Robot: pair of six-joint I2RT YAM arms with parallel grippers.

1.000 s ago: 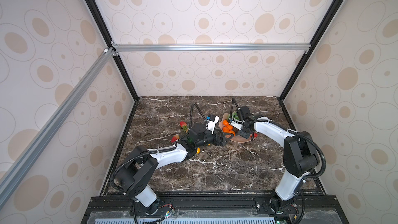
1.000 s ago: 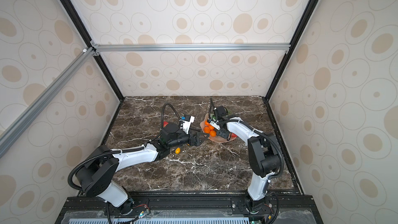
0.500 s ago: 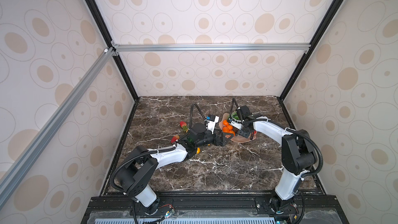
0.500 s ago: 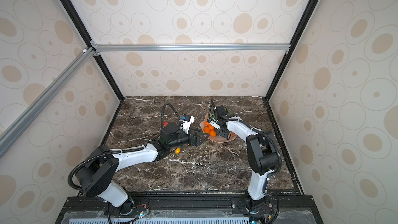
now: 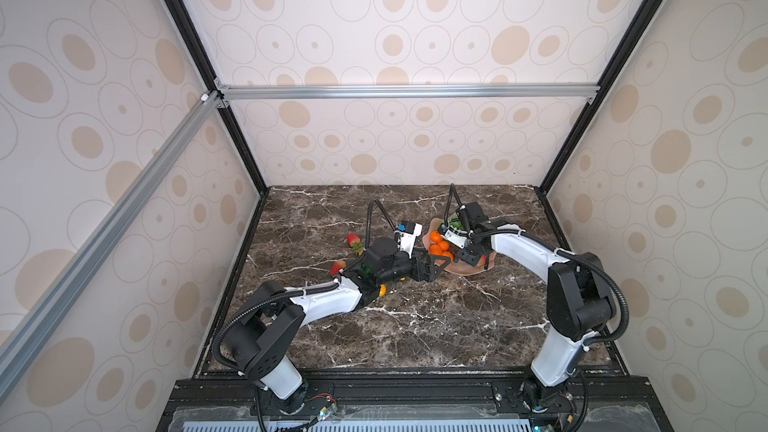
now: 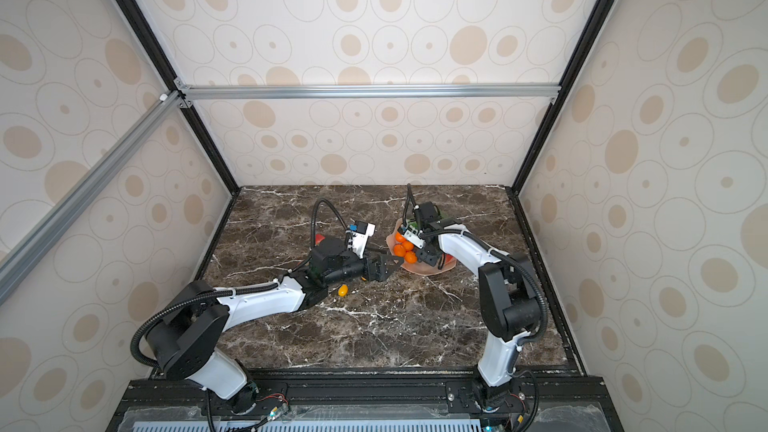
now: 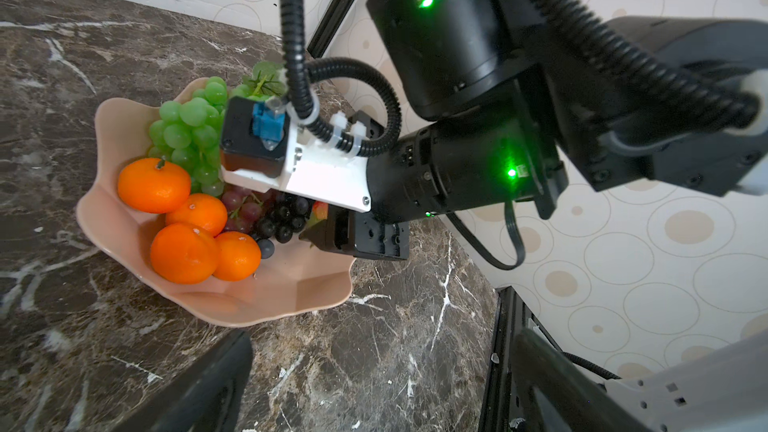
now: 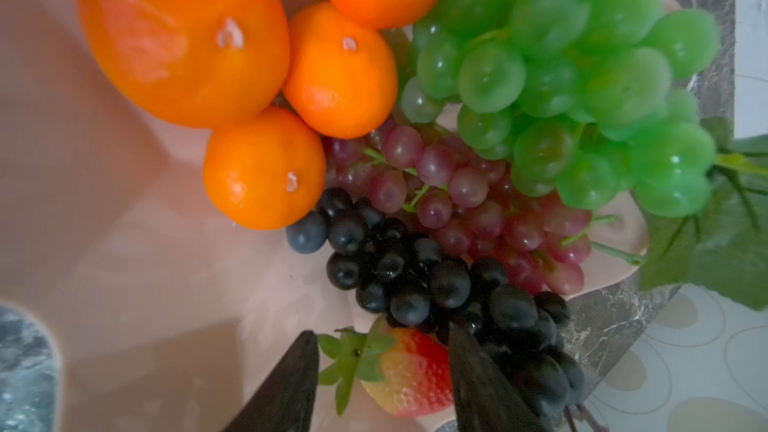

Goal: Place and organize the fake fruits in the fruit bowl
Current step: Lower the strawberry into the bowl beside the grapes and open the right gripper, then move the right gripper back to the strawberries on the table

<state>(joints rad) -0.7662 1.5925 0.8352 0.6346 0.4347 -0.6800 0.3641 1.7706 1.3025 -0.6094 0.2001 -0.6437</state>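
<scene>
My right gripper (image 8: 381, 331) stands parted around a glossy red plastic strawberry (image 8: 409, 380) lying in the shallow pale pink wavy-rimmed bowl (image 7: 266, 305) with round orange tangerines (image 7: 153, 185) and grape bunches (image 7: 187, 126); two strawberries (image 5: 353, 239) and a small yellow kumquat (image 5: 381, 290) lie outside on the marble (image 5: 415, 326).

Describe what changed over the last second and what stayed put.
The right gripper opened over the pale pink wavy-rimmed fruit bowl, parting around the red plastic strawberry, which lies beside the black grape bunch. The open left gripper and the round orange plastic tangerines stayed put.
</scene>
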